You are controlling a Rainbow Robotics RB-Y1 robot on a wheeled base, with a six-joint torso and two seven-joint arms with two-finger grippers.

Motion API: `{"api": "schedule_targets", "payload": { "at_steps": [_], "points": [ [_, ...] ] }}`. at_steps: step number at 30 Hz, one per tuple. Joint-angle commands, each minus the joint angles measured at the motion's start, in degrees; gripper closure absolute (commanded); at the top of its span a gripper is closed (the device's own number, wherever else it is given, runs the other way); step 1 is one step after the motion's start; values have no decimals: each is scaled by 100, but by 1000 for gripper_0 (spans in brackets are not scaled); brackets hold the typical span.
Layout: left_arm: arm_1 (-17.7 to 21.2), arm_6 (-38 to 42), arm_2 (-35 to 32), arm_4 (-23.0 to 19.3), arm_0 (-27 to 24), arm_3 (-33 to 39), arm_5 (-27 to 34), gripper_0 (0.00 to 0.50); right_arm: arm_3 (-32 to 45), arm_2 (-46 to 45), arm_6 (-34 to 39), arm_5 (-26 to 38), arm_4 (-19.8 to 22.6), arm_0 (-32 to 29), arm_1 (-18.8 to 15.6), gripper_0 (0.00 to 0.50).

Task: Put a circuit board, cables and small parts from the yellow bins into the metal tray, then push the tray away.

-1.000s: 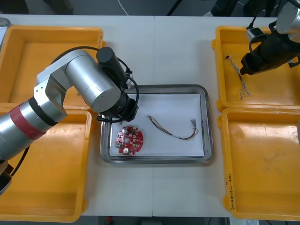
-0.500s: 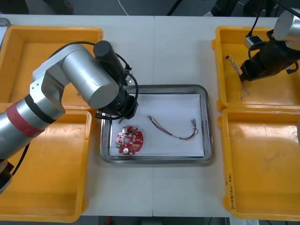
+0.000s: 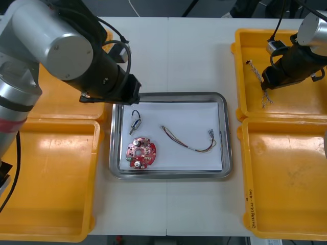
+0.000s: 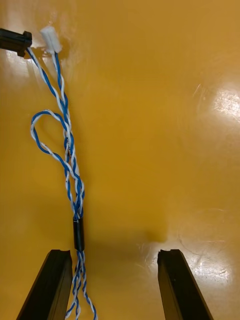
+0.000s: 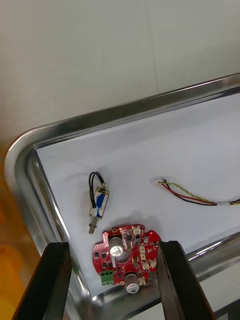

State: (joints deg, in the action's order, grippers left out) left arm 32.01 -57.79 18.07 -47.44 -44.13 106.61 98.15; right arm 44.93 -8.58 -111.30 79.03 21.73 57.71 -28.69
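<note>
The metal tray [image 3: 225, 133], white inside, holds a round red circuit board [image 3: 141, 153], a small metal part [image 3: 135, 123] and a red and yellow cable [image 3: 189, 141]. My left arm [image 3: 71, 48] reaches over the tray's far left corner. In its wrist view the left gripper [image 5: 112, 248] stands open above the board [image 5: 125, 256], with the small part [image 5: 98, 206] just beyond it. My right gripper [image 3: 266, 80] is down in the far right yellow bin [image 3: 299, 104]. It is open around the twisted blue and white cable [image 4: 67, 150], which runs close to one finger [image 4: 52, 280].
Two yellow bins [image 3: 51, 173] lie at the left and a near right bin [image 3: 286, 173] sits below the far one. Bare table runs between the bins, beyond and in front of the tray.
My left arm has lifted up and back to the left, off the tray, uncovering the small metal part lying there. The right gripper came down over the blue and white cable.
</note>
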Motion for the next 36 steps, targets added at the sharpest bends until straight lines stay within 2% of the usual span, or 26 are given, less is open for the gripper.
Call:
{"api": "schedule_targets", "payload": {
  "at_steps": [1,5,11,20,22,23,24,25,26,27,36],
  "points": [
    [68,-1085,-515,-248,-236,238,240,0,86,84,12,-133,60,-5,39,0],
    [350,-1454,-779,-336,-236,273,486,0,86,84,21,-221,68,-84,65,0],
    [569,-1955,-1069,-406,-227,246,750,0,86,84,21,-230,86,-198,65,0],
    [640,-2852,-1675,-670,-227,-369,776,0,86,76,73,-239,200,-260,74,0],
    [640,-3045,-1763,-679,-227,-501,741,0,86,84,73,-248,200,-269,74,81],
    [631,-3186,-1807,-687,-227,-597,714,0,86,84,73,-256,200,-295,74,155],
    [631,-3291,-1851,-696,-227,-677,688,0,86,84,65,-274,218,-304,74,261],
    [631,-3362,-1886,-705,-227,-738,662,0,86,84,73,-283,235,-313,74,326],
    [631,-3493,-1930,-714,-227,-835,626,0,86,84,73,-327,271,-330,74,430],
    [640,-3625,-1974,-731,-227,-940,574,0,86,84,82,-344,315,-357,74,494],
    [631,-4601,-2229,-767,-227,-1731,169,0,165,84,73,-415,332,-383,65,500]
  ]
}}
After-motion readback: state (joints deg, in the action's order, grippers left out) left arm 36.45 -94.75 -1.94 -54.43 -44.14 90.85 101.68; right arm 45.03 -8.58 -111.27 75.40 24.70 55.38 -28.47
